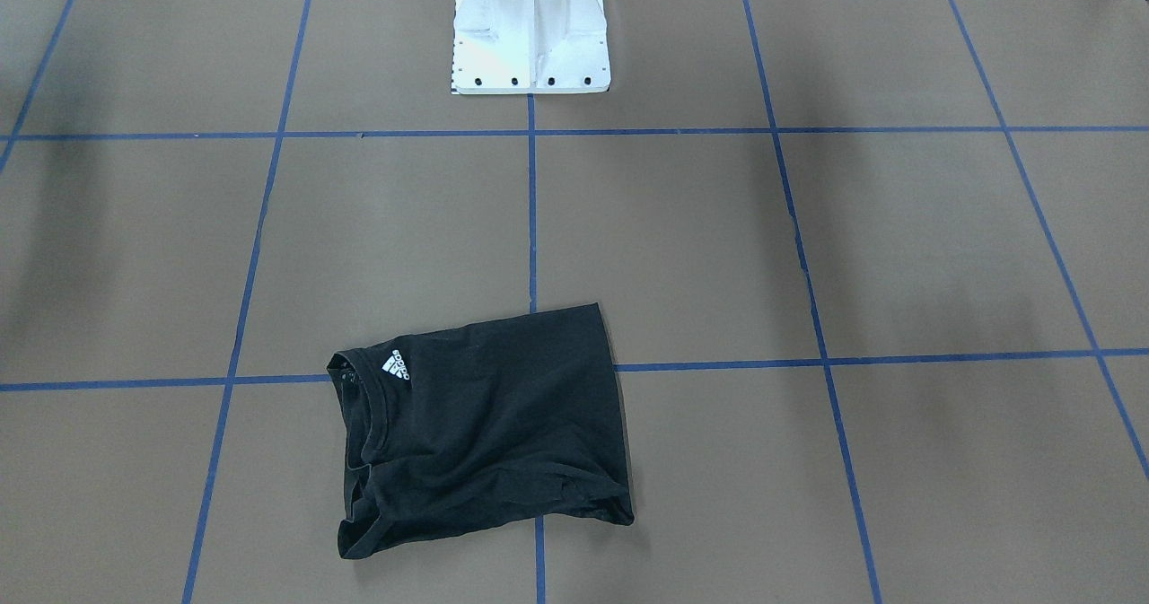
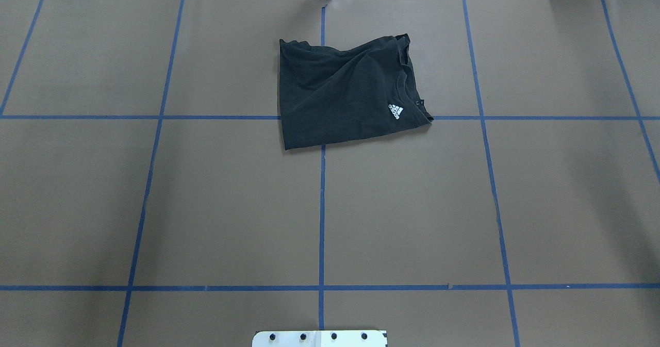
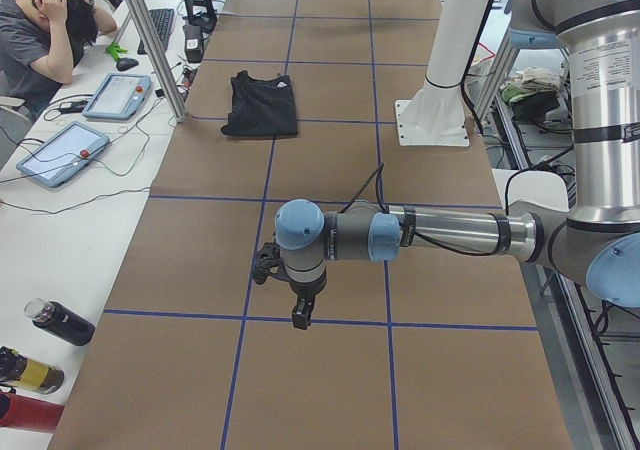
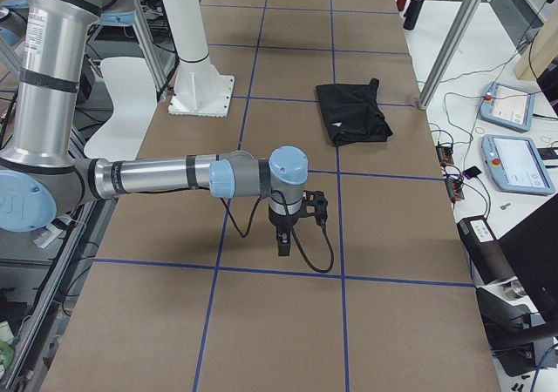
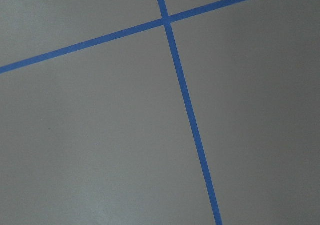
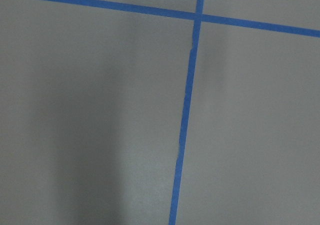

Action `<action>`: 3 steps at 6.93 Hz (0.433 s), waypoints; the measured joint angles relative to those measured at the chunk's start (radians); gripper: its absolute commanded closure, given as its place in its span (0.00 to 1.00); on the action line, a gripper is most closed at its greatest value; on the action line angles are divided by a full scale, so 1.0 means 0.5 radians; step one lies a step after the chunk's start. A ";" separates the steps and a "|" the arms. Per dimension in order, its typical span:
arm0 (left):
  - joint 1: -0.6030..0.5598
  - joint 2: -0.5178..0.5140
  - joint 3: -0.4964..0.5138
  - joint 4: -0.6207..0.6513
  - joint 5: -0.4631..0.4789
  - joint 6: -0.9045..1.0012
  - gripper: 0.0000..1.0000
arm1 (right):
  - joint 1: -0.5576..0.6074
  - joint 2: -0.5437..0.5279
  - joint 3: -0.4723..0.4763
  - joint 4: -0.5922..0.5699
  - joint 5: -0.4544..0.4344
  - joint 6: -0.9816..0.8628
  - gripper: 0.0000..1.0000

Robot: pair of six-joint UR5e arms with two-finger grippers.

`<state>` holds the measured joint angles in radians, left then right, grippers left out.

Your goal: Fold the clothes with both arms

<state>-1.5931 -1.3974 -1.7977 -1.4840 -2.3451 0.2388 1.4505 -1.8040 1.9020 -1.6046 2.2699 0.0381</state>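
Note:
The clothes are one black T-shirt (image 1: 485, 424), folded into a rough rectangle, with its white logo up by the collar. It lies flat on the far half of the brown table (image 2: 350, 94), and also shows in both side views (image 3: 262, 103) (image 4: 353, 111). Neither arm touches it. The left gripper (image 3: 300, 315) hangs over the table's left end, far from the shirt. The right gripper (image 4: 284, 244) hangs over the right end. Both show only in side views, so I cannot tell whether they are open or shut. The wrist views hold only table and blue tape.
The white pedestal base (image 1: 530, 39) stands at the robot's edge, mid-table. Blue tape lines (image 2: 322, 208) grid the brown surface. A person (image 3: 45, 30) sits at a side bench with tablets (image 3: 60, 150). Bottles (image 3: 60, 322) lie near it. A metal post (image 4: 453, 35) rises by the far edge.

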 measured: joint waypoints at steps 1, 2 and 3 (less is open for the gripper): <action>-0.119 0.010 -0.001 -0.002 -0.085 0.002 0.00 | 0.030 -0.015 0.002 0.001 0.000 0.001 0.00; -0.182 0.009 -0.009 -0.007 -0.120 0.003 0.00 | 0.045 -0.021 0.005 0.002 0.001 0.010 0.00; -0.203 0.004 -0.016 -0.013 -0.121 0.007 0.00 | 0.050 -0.025 0.003 0.003 0.000 0.016 0.00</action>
<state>-1.6946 -1.3952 -1.8056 -1.4904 -2.4055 0.2422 1.4757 -1.8165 1.9034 -1.6032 2.2700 0.0459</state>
